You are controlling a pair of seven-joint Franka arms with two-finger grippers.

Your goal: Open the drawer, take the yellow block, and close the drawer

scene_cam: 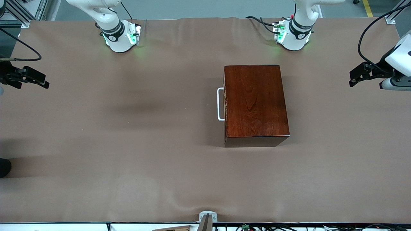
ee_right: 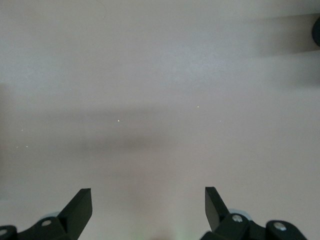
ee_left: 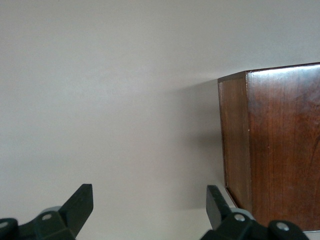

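Note:
The dark reddish-brown wooden box (scene_cam: 255,99) stands on the table, nearer the left arm's end. Its drawer is pushed fully in, and only the white U-shaped handle (scene_cam: 220,104) shows on the face turned toward the right arm's end. The yellow block is hidden. My left gripper (scene_cam: 351,79) is open and empty, up over the table's left-arm end, apart from the box. The left wrist view shows its open fingers (ee_left: 82,200) and a corner of the box (ee_left: 280,155). My right gripper (scene_cam: 45,81) is open and empty over the right-arm end, and its wrist view shows open fingers (ee_right: 82,202) over bare table.
A brown cover (scene_cam: 128,144) spreads over the whole table. The two arm bases (scene_cam: 120,37) (scene_cam: 293,35) stand along the edge farthest from the front camera. A dark round object (scene_cam: 4,166) sits at the right-arm end, and a small grey mount (scene_cam: 207,219) at the nearest edge.

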